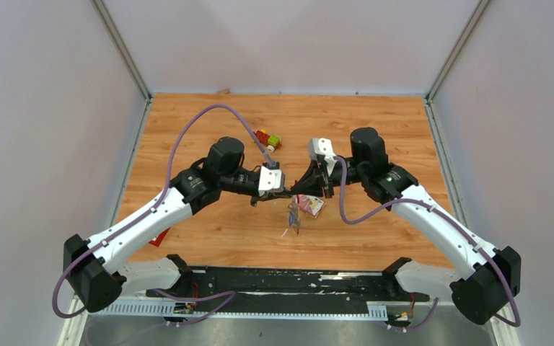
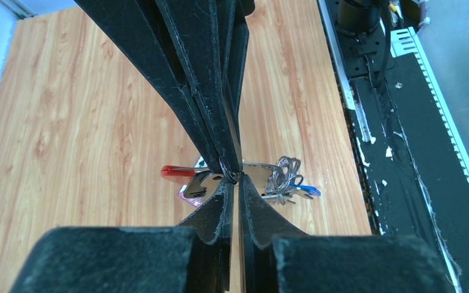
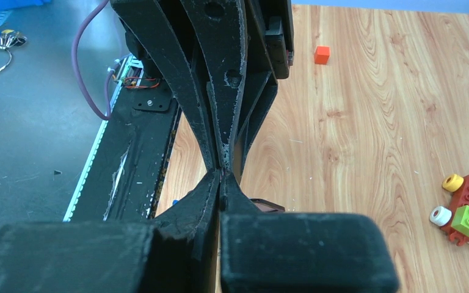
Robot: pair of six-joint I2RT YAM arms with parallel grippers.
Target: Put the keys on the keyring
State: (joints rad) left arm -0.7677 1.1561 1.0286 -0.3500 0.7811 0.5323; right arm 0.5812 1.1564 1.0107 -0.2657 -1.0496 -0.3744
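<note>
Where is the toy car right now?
Top view: the toy car sits on the table, slightly left of centre, just beyond the left pincer.

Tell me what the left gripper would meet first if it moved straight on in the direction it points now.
The right gripper. The left gripper points straight at its fingertips, and in the left wrist view the two look tip to tip, perhaps already touching; the depth is unclear.

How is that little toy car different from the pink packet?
The toy car is blocky, in red, yellow and green, with wheels; the pink packet is flat and shiny. The car sits farther back on the table; the packet lies nearer the arms' bases. Both rest on the wood, and nothing holds either.
</note>
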